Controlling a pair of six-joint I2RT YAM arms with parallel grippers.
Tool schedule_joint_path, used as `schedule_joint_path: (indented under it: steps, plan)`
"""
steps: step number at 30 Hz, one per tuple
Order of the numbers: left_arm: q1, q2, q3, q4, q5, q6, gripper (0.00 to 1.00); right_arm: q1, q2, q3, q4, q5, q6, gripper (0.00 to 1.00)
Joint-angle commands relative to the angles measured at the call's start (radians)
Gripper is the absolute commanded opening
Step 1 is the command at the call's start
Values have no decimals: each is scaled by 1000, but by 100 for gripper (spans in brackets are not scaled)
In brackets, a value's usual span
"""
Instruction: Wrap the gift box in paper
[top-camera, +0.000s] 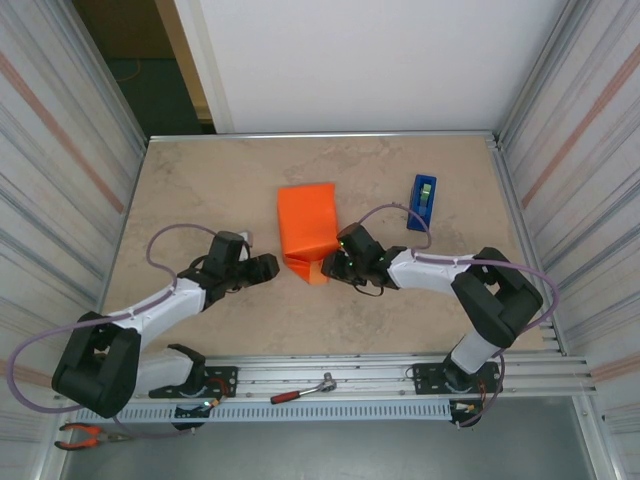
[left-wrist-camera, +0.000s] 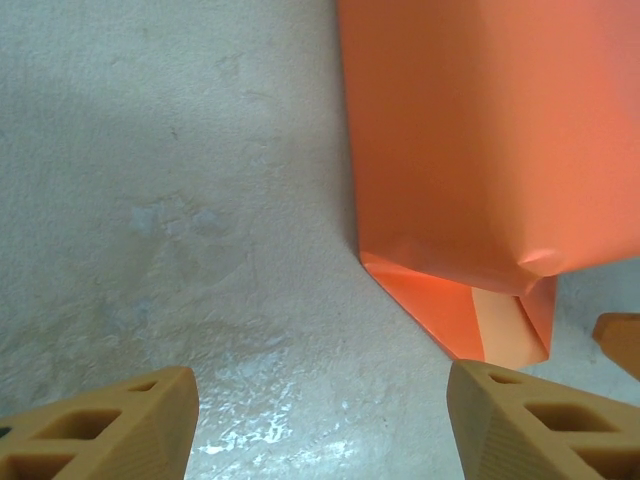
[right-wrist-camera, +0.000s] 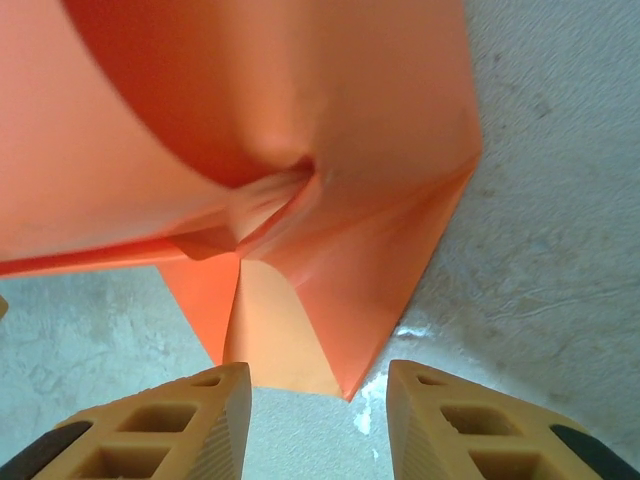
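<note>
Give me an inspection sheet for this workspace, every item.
Surface: beige mottled tabletop.
Job's things: orange paper folded into a parcel at centre, near flap loose.
Clutter: blue tape dispenser far right; red-handled tool on front rail; pliers near left.
Grippers: left gripper open beside the paper; right gripper open at the flap.
Cables: a purple cable loops out at each side.
Surroundings: ribbed metal walls both sides.

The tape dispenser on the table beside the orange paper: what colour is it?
The tape dispenser is blue, best seen in the top external view.
</note>
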Motion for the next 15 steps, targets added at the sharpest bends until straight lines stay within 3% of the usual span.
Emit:
schedule_joint_path:
  steps: [1,15]
  plan:
    - [-11,7,4,29,6,-8,67,18,24,-4,5,19,23,41]
    - [-23,-22,7,20,9,-22,68,33,83,17,25,10,37,39]
